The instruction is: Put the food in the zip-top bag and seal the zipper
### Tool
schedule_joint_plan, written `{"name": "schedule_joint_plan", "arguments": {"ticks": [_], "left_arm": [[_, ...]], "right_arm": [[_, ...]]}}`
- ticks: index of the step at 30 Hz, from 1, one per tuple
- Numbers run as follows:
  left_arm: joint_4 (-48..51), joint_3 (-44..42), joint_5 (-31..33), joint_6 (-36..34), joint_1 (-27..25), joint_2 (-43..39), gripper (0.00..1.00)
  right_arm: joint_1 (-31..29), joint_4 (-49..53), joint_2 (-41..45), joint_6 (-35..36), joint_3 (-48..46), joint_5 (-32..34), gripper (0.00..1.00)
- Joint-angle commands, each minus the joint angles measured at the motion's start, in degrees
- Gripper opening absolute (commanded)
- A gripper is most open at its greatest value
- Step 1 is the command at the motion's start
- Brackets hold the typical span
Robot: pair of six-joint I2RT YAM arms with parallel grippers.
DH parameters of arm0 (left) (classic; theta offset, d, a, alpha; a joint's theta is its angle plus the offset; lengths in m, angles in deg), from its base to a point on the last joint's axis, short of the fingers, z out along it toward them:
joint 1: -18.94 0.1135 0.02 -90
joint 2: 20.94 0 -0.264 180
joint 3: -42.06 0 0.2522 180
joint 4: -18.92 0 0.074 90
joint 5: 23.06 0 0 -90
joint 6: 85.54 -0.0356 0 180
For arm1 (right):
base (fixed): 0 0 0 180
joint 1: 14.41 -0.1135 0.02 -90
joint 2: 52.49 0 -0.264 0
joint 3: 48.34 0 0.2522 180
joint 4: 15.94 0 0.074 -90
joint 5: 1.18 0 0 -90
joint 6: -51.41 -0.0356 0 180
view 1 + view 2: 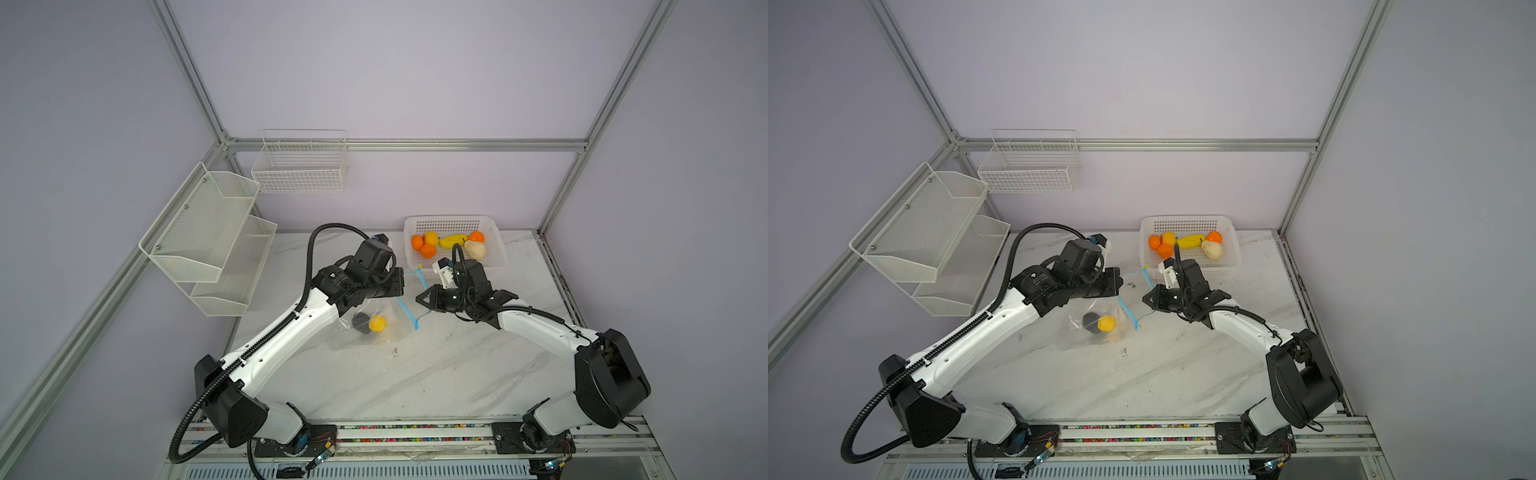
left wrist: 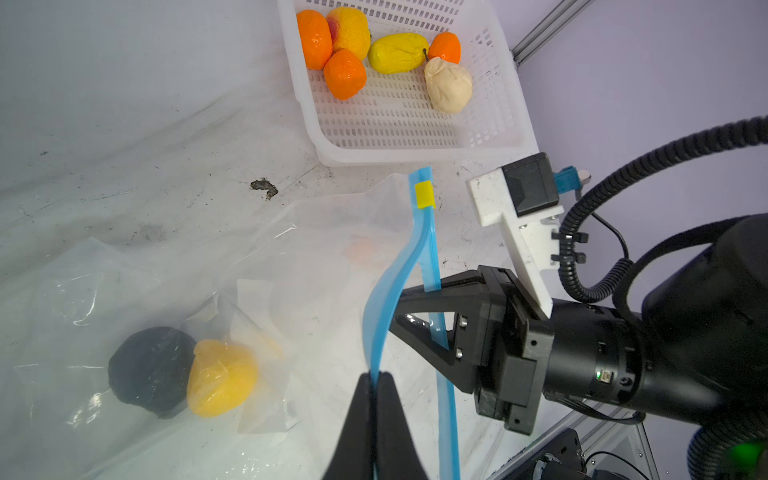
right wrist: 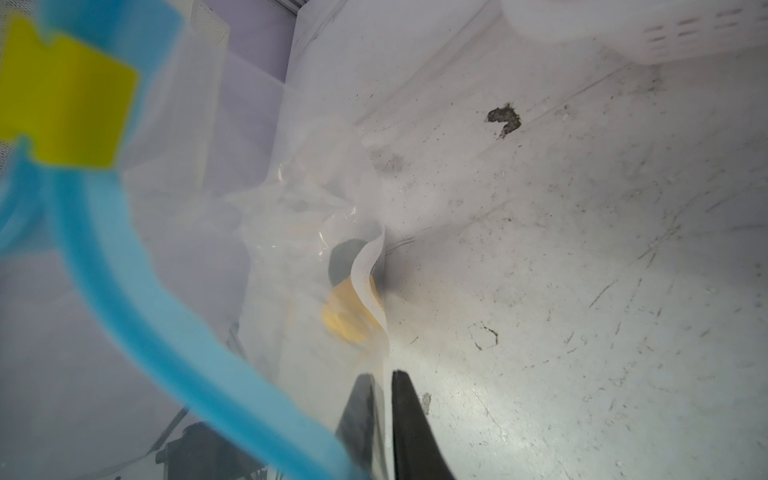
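The white-and-black left arm (image 1: 286, 332) and right arm (image 1: 536, 328) lean in over a scuffed, marble-patterned table (image 1: 436, 374), meeting near its middle. The zip-top bag (image 2: 307, 257), clear and crinkled, lies on the table beneath the left arm's wrist, its mouth turned toward the right arm and lifted off the surface. A white perforated basket (image 1: 453, 217) sits at the table's far edge, just beyond the bag's mouth.

The left claw (image 2: 376, 382) is clamped tight on one lip of the zipper (image 2: 376, 324). The right claw (image 3: 382, 386) is closed to a narrow slit, the bag's clear film caught between its fingers and the zipper's other lip running just beside them.

Two pieces of the food are inside the bag, touching: a dark lump (image 2: 149, 370) and a round yellow fruit (image 2: 220, 378). Six lie in the basket: three orange balls (image 2: 345, 75), a blushed yellow fruit (image 2: 349, 27), a long yellow fruit (image 2: 397, 53) and a cream bulb (image 2: 449, 85).

The light-blue zipper stands parted between the two claws, its lips joined only at its two ends; at the one nearest the basket a small yellow slider (image 2: 424, 195) sits.
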Motion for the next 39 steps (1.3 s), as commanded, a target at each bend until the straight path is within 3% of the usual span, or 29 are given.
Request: {"name": "schedule_joint_plan", "arguments": {"ticks": [1, 6, 11, 22, 31, 39], "left_arm": [[-1.0, 3.5, -0.6, -1.0, -0.4, 1.3, 0.0], [-2.4, 3.3, -2.3, -1.1, -0.4, 4.0, 0.0], [-3.7, 2.8, -3.0, -1.4, -0.4, 5.3, 0.0], [-5.2, 1.9, -3.6, -2.3, -0.2, 6.4, 0.0], [-6.9, 1.7, -5.7, -2.3, -0.2, 8.3, 0.0], [-7.3, 1.7, -6.3, -1.9, -0.2, 9.2, 0.0]], "right_arm": [[-0.3, -0.1, 0.4, 1.1, 0.6, 0.3, 0.19], [-0.3, 1.2, 2.7, 1.6, 1.2, 2.4, 0.37], [-0.1, 5.2, 6.0, 3.1, 2.7, 7.0, 0.46], [4.3, 17.4, 8.9, 10.8, 9.5, 20.6, 0.5], [7.3, 18.7, 4.4, 17.5, 16.4, 34.1, 0.53], [13.7, 12.4, -5.7, 22.5, 21.1, 35.0, 0.53]]}}
